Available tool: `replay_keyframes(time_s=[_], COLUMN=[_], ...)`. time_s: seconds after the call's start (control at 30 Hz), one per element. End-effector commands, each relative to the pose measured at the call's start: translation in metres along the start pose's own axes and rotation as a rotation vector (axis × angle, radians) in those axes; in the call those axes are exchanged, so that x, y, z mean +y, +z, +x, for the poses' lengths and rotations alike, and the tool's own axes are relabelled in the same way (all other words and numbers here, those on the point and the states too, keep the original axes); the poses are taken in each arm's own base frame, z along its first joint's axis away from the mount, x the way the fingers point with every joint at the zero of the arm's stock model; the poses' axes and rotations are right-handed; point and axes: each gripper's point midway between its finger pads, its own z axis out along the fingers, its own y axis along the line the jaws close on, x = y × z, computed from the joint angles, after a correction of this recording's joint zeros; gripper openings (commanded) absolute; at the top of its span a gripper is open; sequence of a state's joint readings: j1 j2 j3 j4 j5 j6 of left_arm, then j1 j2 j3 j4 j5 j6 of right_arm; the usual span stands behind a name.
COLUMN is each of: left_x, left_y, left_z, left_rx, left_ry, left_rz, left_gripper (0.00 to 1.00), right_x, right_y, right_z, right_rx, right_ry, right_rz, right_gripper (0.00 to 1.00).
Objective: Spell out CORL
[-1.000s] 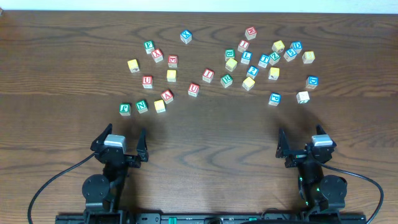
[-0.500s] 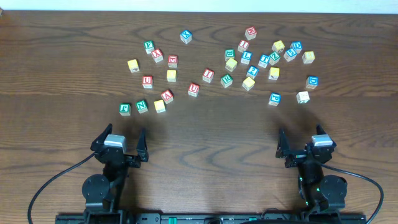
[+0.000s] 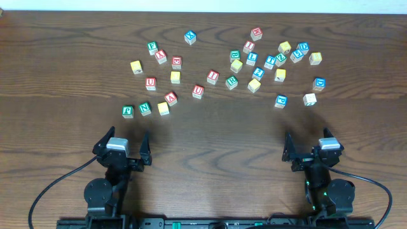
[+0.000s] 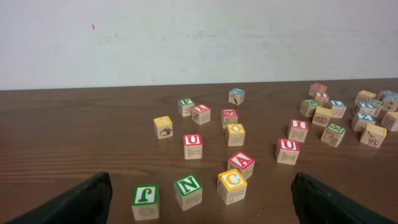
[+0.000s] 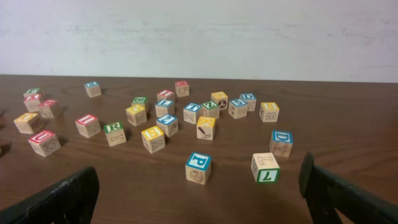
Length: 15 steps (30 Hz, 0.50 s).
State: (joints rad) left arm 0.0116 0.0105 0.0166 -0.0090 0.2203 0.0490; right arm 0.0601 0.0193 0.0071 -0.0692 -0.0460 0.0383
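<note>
Many wooden letter blocks lie scattered across the far half of the table. A yellow C block [image 3: 163, 108] sits beside a green N block [image 3: 145, 108] and a green J block [image 3: 128, 111]; the C also shows in the left wrist view [image 4: 232, 185]. An L block with a green face [image 3: 310, 99] lies at the right, also in the right wrist view [image 5: 265, 167], next to a blue P block [image 5: 198, 167]. My left gripper [image 3: 124, 144] and right gripper [image 3: 311, 145] rest open and empty near the front edge, well short of the blocks.
Red U blocks [image 4: 193, 145] and several other blocks lie behind the C. A dense cluster of blue, green and yellow blocks [image 3: 257, 63] fills the back right. A blue D block [image 5: 281, 142] sits beyond the L. A white wall borders the far table edge.
</note>
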Motion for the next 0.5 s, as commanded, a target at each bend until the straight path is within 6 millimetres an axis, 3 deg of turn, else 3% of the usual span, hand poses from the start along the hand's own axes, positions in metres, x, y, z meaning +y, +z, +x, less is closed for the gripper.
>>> replay_keyframes(time_s=[0.0, 0.37, 0.47], left_x=[-0.0042, -0.0024, -0.0025], left_y=[0.0003, 0.0005, 0.0004], left_z=[0.0145, 0.0091, 0.0053], left_rx=[0.046, 0.024, 0.011], left_ry=[-0.017, -0.013, -0.011], left_rz=[0.027, 0.017, 0.018], left_gripper=[0.91, 0.91, 0.95], right_x=[-0.0001, -0.0001, -0.0001], right_y=[-0.0003, -0.0003, -0.0003], right_z=[-0.0001, 0.0000, -0.0001], right_rx=[-0.003, -0.002, -0.003], right_ry=[0.010, 0.010, 0.010], right_rz=[-0.002, -0.002, -0.002], right_gripper=[0.99, 0.99, 0.99])
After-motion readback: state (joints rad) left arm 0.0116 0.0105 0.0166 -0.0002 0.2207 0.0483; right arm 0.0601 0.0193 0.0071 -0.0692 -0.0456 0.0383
